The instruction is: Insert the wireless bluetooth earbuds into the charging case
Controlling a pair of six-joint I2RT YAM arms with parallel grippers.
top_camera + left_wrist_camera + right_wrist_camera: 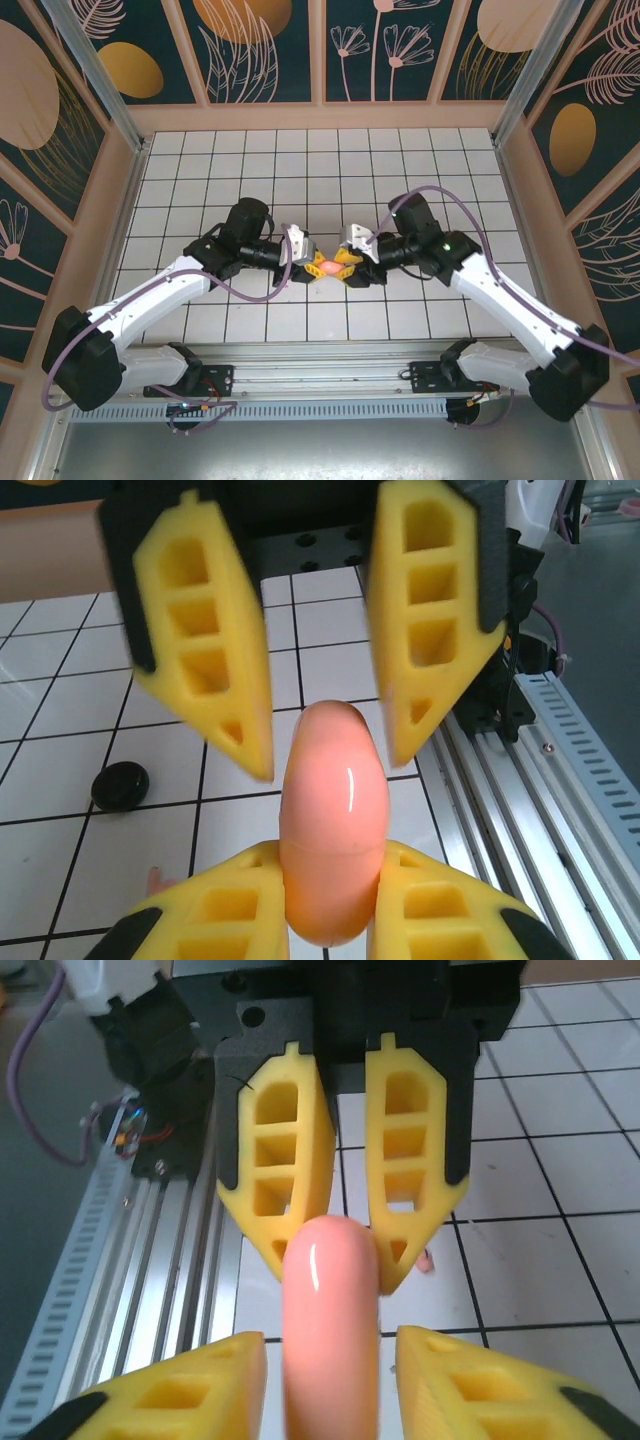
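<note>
A glossy pink charging case hangs closed above the tiles at the table's middle, between both grippers. My left gripper is shut on its lower half, the yellow pads pressed to both sides below the lid seam. My right gripper faces it from the other end, open, with a gap on each side of the case. A tiny pink earbud lies on a tile beyond the case. Another pink bit peeks out beside my left finger. The black earbuds are out of view.
A small black rounded item sits on the white grid tiles left of the case. The slotted metal rail runs along the near table edge. Patterned walls enclose the table on three sides.
</note>
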